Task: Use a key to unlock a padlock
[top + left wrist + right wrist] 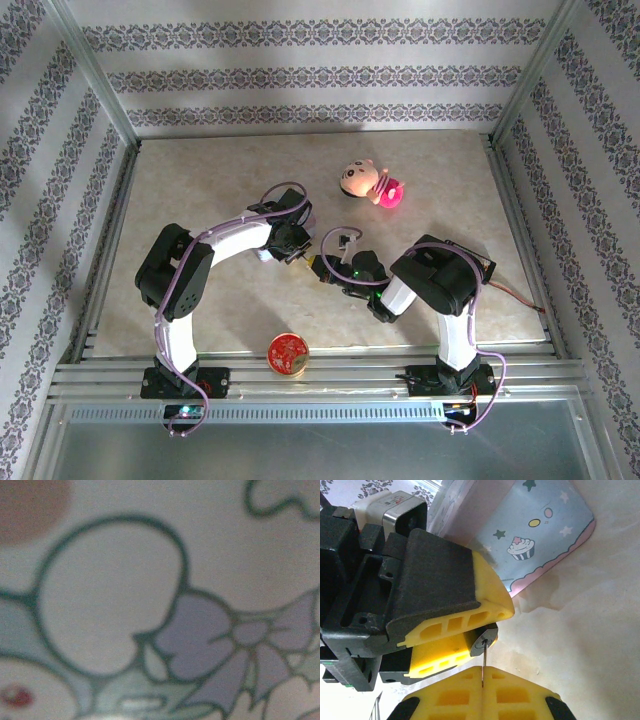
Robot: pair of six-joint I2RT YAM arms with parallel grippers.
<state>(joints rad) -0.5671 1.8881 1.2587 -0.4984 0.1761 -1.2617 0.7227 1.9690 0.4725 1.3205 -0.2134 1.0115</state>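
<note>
**Key meeting the padlock's keyhole, both grippers clamped**

The right gripper (482, 682) was pinched fully shut on the key (482, 666), a thin grey sliver standing straight out from between its yellow pads. Directly ahead of those pads, the key's tip met the keyhole in the dark face of the padlock (481, 641). How deep the key sat could not be told.

The left gripper (303, 258) was closed part-way and gripped the padlock's body between its own yellow fingers (470, 611), with the keyhole turned toward the right gripper. The shackle was hidden.

Just behind the left gripper lay a blue tin (540, 535) printed with a cupcake and stars. In the left wrist view its cartoon print was blurred and very close. A plush toy (362, 180) sat well beyond both grippers, and a red tin (288, 354) well behind them, near the arm bases.

The step in hand appeared to be seating the key and then turning it. It would go best with the key kept in line with the keyhole, pushed straight in until it stopped, and then rolled about its own length. The left gripper would need to hold the padlock rigid meanwhile. Any sideways load could bend so thin a key, slide it in the pads, or twist the padlock loose.
</note>
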